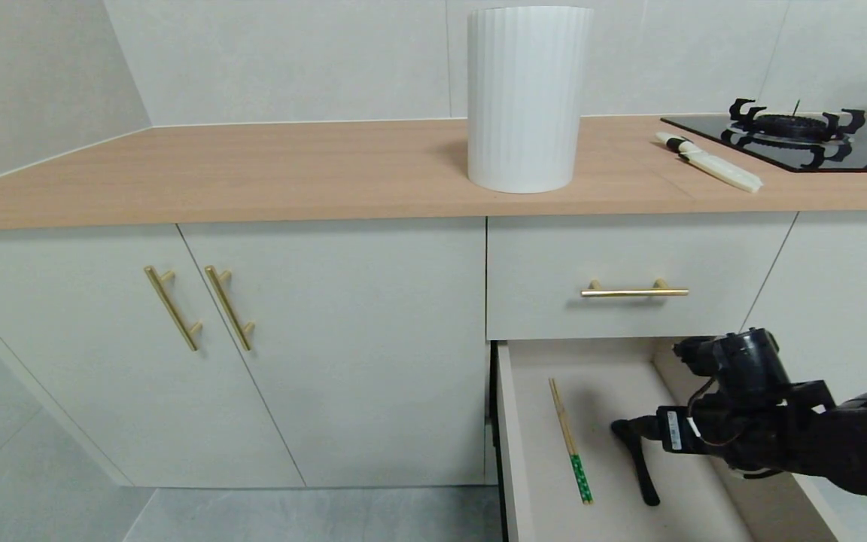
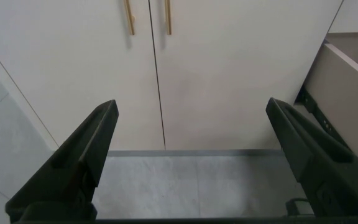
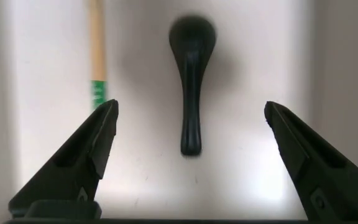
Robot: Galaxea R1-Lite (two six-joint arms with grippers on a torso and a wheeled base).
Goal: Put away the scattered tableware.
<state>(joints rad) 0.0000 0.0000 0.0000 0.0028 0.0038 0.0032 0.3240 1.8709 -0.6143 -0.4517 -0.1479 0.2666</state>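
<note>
White canister (image 1: pixel 527 98) on counter (image 1: pixel 253 173); black spoon (image 1: pixel 640 459) beside chopsticks (image 1: pixel 569 440) in drawer (image 1: pixel 511 421)

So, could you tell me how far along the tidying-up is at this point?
Done: the chopsticks and black spoon lie in the open drawer. In hand: nothing; the right gripper hangs open over the spoon. Left: a white utensil lies on the counter by the hob, and the drawer needs closing.
</note>
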